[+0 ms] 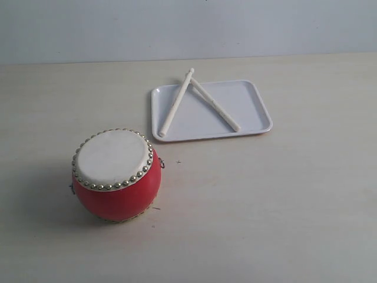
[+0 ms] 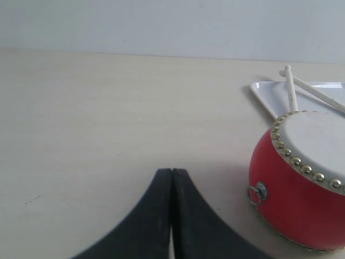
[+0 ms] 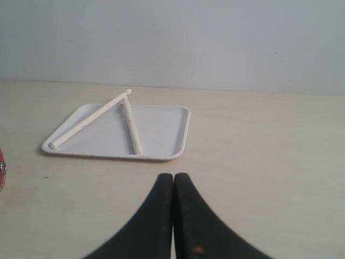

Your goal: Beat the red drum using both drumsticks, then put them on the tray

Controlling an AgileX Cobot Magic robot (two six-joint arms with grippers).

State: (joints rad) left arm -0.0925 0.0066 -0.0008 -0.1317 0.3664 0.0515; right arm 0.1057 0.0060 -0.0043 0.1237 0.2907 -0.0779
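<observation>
**Both sticks on the tray, both grippers shut and empty**

The drum (image 1: 116, 175) stood upright on the table (image 1: 283, 200), near and to the left. The tray (image 1: 250, 97) lay farther back and to the right, a little apart from the drum. On it the two sticks made a narrow V. The left stick (image 1: 175, 106) ran toward the tray's near left corner and the right stick (image 1: 217, 108) toward its middle. They met at their far ends by the far rim, and which one lay on top there could not be told.

The left gripper (image 2: 172, 171) had its fingers pressed together with nothing between them, over bare table left of the drum. The right gripper (image 3: 173, 175) was likewise closed and empty, on the near side of the tray. Neither arm showed in the exterior view.

The layout alone did not settle whether the beating was done or yet to come. If it was yet to come, the step in hand was the pickup. Each gripper would have had to open first, then come down on the near half of its own stick, where the two lay widest apart. Closing across the shaft, clear of the low rim, looked safest, since a slim smooth stick could roll or swivel. Lifting gently would have kept one stick from dragging the other at the meeting point.
</observation>
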